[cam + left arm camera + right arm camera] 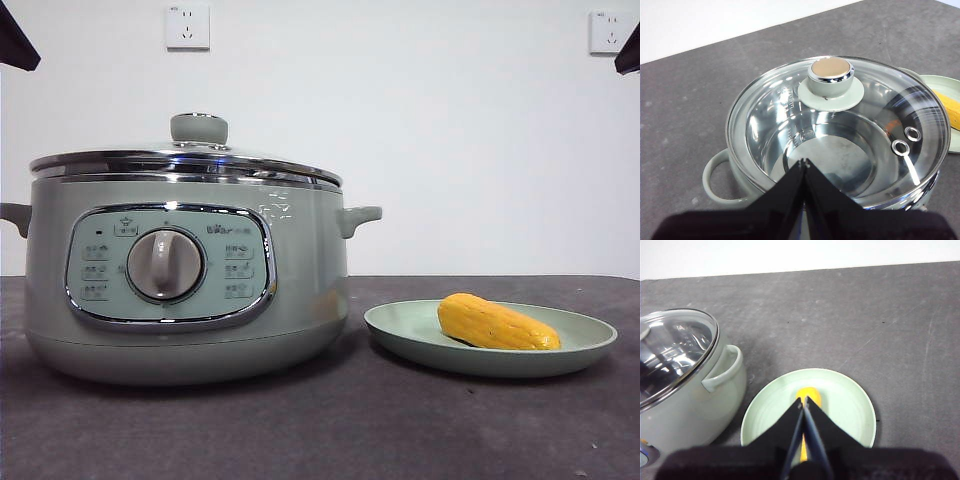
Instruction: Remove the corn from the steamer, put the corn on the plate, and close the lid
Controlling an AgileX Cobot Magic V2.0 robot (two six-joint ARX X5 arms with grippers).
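Corn (497, 323) lies on the plate (400, 328) toward the desk's right edge, firm, light (grip mid-cob). I see the lid (790, 100) seated on the steamer (310, 290); both pincers hang closed, empty.

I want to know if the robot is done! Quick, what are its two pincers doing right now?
Left pincer: closed, holding nothing, raised at the left edge of the front view.
Right pincer: closed, holding nothing, raised at the right edge of the front view.
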